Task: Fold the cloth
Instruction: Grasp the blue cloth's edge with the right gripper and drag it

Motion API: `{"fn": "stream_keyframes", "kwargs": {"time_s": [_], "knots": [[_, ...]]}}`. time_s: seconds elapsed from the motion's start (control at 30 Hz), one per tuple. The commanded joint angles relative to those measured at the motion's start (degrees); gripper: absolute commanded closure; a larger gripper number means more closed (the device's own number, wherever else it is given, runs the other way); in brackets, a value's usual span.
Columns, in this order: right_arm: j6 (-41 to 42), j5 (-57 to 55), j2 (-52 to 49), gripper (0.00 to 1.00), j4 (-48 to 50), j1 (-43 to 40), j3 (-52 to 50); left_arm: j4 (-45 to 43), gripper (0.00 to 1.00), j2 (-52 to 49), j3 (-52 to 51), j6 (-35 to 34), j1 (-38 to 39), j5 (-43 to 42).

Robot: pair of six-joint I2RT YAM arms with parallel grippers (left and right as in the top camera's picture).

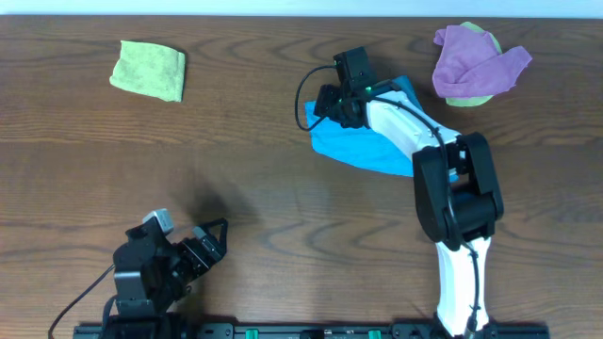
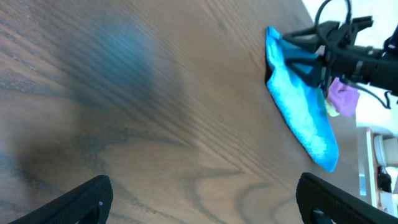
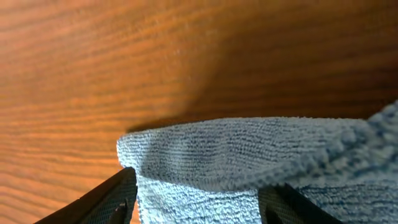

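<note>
A bright blue cloth (image 1: 363,146) lies on the wooden table, right of centre, partly doubled over itself. My right gripper (image 1: 327,105) is at its left far corner. In the right wrist view the jaws (image 3: 199,202) stand apart with the folded cloth edge (image 3: 249,149) between them. My left gripper (image 1: 212,240) is open and empty at the near left, far from the cloth. In the left wrist view its fingers (image 2: 202,199) are wide apart over bare wood, and the blue cloth (image 2: 305,118) shows far off with the right arm on it.
A folded yellow-green cloth (image 1: 149,70) lies at the far left. A purple cloth (image 1: 476,61) is heaped on a green one at the far right, close to the blue cloth; it also shows in the left wrist view (image 2: 342,96).
</note>
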State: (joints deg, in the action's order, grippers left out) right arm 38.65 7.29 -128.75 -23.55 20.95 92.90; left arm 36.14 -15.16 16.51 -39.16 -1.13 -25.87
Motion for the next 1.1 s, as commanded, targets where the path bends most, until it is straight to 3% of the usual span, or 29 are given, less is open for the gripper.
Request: {"fn": "stream_keyframes", "kwargs": {"time_s": [0.0,0.07,0.17,0.4,0.67,1.07], "knots": [[3.15,0.74,-1.57,0.38,1.62,0.46,0.09,-1.05,0.04,-2.64,-0.22,1.51,-0.35,-1.97],[4.24,0.94,-2.43,0.41,2.49,0.46,0.09,-2.16,0.04,-4.00,-0.22,1.51,-0.35,-2.56],[5.42,1.97,-3.74,0.54,4.20,0.46,0.09,-3.58,0.04,-5.46,-0.22,1.51,-0.35,-2.69],[4.52,3.34,-5.46,0.99,8.09,0.52,0.09,-5.14,0.05,-6.10,-0.22,1.90,-0.35,-2.25],[-2.49,4.11,-5.38,0.99,11.34,2.43,7.52,-5.11,0.04,-6.10,-0.22,1.95,-0.35,-1.55],[-3.61,3.69,-5.42,0.99,11.17,3.93,13.22,-5.16,0.05,-6.10,-0.22,1.90,-0.35,-1.20]]}}
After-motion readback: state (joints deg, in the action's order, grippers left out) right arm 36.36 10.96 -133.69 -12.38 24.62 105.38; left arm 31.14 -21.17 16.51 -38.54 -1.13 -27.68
